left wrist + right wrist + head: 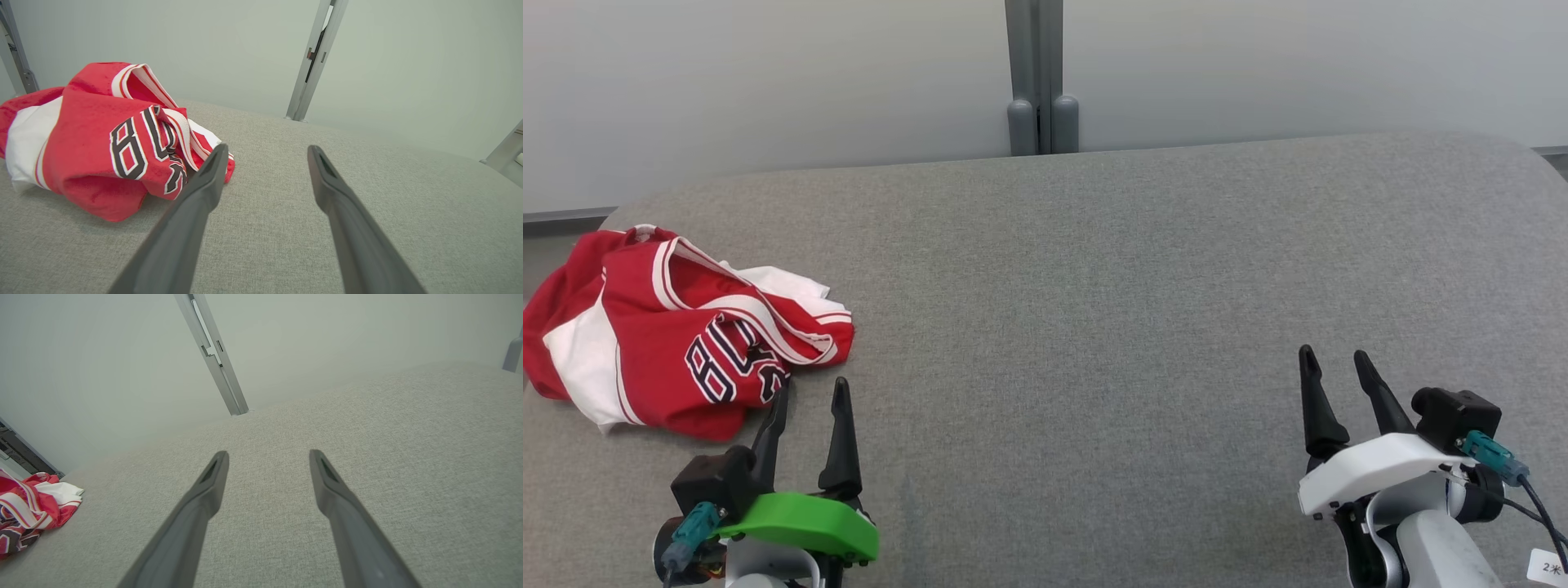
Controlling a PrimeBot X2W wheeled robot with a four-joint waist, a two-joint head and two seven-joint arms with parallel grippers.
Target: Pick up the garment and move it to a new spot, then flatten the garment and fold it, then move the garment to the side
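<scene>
Beside garment (670,343) | left hand (812,385) spread wide, empty | right hand (1333,353) same

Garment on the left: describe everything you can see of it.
The garment is a red jersey with white panels, red-and-white striped trim and navy, white-edged lettering, partly hidden by folds. The knit looks soft. It lies crumpled in a loose heap, not flattened, at the left end of the grey fabric surface. The open left pincer sits by its near edge; contact cannot be told.
</scene>
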